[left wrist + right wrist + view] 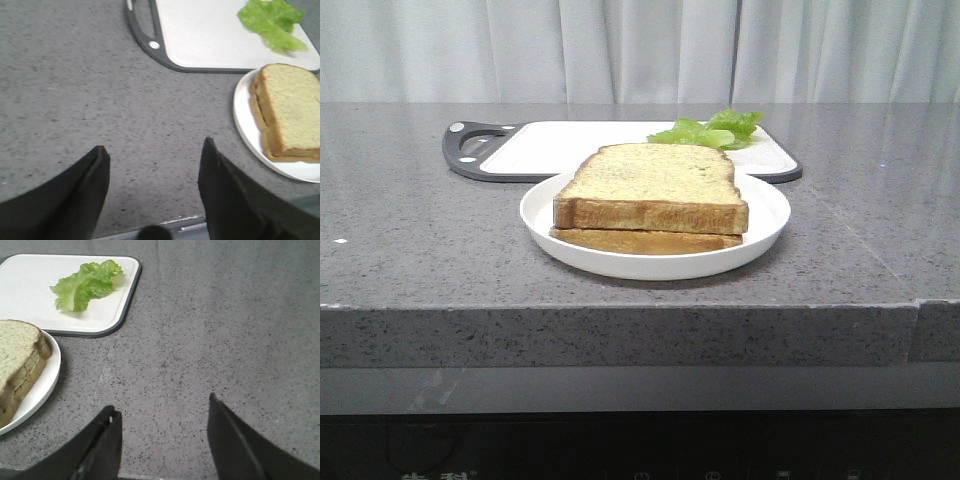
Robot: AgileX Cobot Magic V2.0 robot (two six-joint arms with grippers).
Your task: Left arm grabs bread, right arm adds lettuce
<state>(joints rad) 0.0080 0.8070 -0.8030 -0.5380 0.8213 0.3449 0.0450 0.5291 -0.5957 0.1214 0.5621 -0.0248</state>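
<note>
The thick bread [655, 183] lies on top of a thinner slice [640, 240] on a white plate [770, 215] near the counter's front edge. It also shows in the left wrist view [292, 107] and the right wrist view [15, 352]. The lettuce [712, 130] lies on a white cutting board [570, 145] behind the plate; it also shows in both wrist views [272, 22] [85, 285]. My left gripper [154, 149] is open and empty over bare counter left of the plate. My right gripper [162, 409] is open and empty over bare counter right of the plate. Neither gripper shows in the front view.
The cutting board has a dark grey rim and a handle [470, 150] at its left end. The grey speckled counter [420, 230] ends in a front edge close below the plate. A pale curtain [640, 50] hangs behind.
</note>
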